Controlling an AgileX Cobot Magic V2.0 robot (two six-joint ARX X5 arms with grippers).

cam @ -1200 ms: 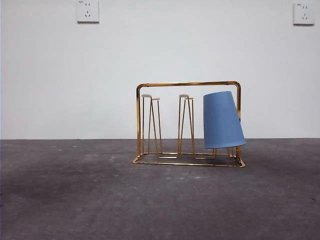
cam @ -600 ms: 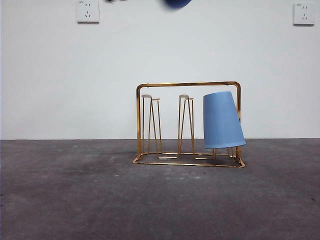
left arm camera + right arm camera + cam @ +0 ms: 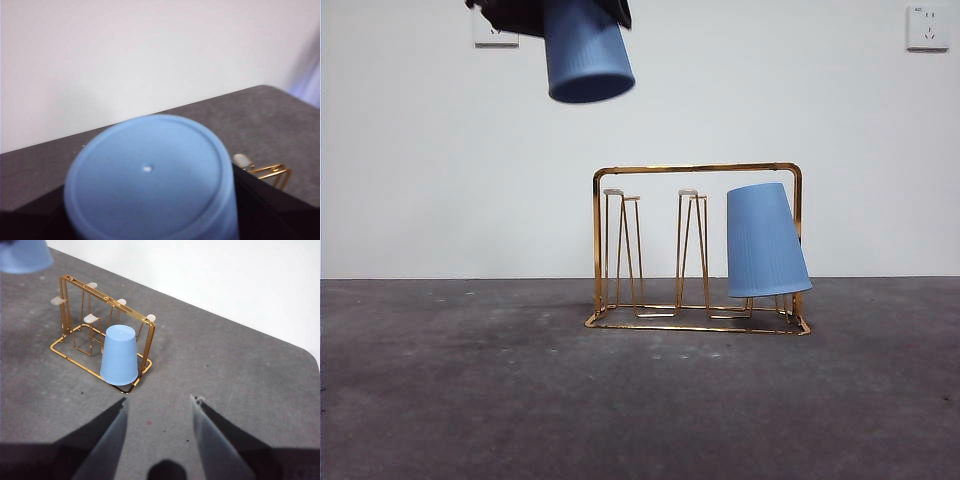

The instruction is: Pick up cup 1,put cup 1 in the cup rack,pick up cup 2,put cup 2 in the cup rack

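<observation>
1. while the left gripper [image 3: 552, 15] holds a blue cup [image 3: 586, 55] high above the surface [image 3: 470, 400], its base points up.
2. another blue cup [image 3: 764, 242] sits inverted on the cup rack [image 3: 695, 168].
3. right gripper [image 3: 157, 412] waits open.

A: How many cups?

B: Two blue ones. One cup [image 3: 765, 242] sits upside down on the end of the single gold cup rack [image 3: 697, 170]; the second cup [image 3: 585, 52] hangs high above the rack, off its far end.

A: Free pegs?

B: I count five pale-tipped pegs showing beside the racked cup. Two wall sockets sit behind the rack.
</observation>
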